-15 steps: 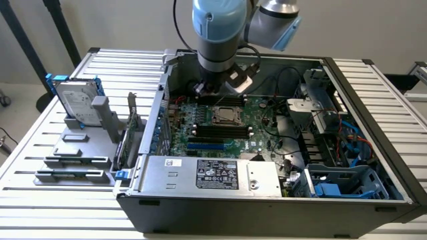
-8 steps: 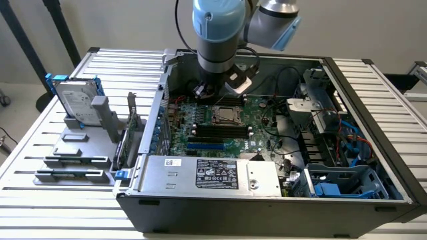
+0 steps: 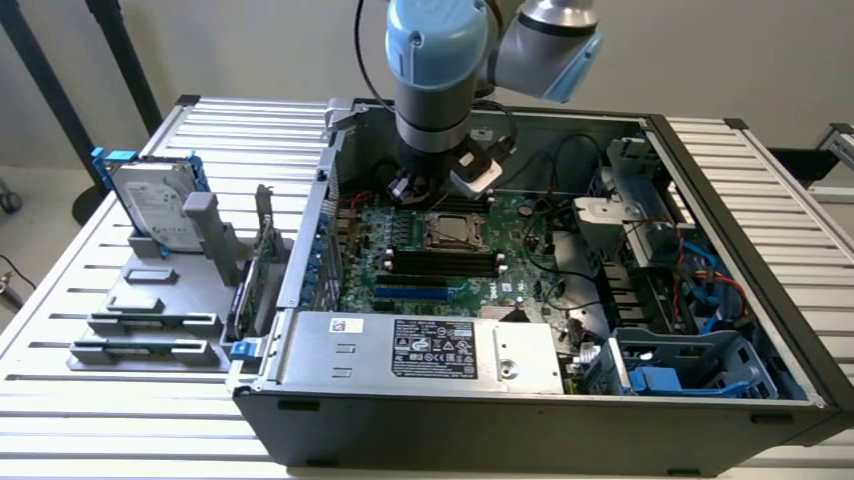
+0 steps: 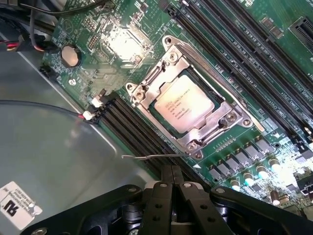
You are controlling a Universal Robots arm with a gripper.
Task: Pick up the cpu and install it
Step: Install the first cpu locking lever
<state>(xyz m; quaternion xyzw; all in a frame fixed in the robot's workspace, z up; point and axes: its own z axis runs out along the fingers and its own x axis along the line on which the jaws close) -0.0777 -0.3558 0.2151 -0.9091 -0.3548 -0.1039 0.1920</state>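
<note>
My gripper (image 4: 172, 170) hangs just over the motherboard (image 4: 98, 29), fingers together and holding nothing. The cpu (image 4: 183, 105) lies seated in its socket, inside the steel frame (image 4: 142, 93). I judge it light, stiff and slick-topped, with a delicate underside, so best held by opposite edges. Its printing is too small to read.

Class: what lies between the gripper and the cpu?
In the wrist view, between gripper and cpu: the socket's metal frame, a thin wire lever and black memory slots.
</note>
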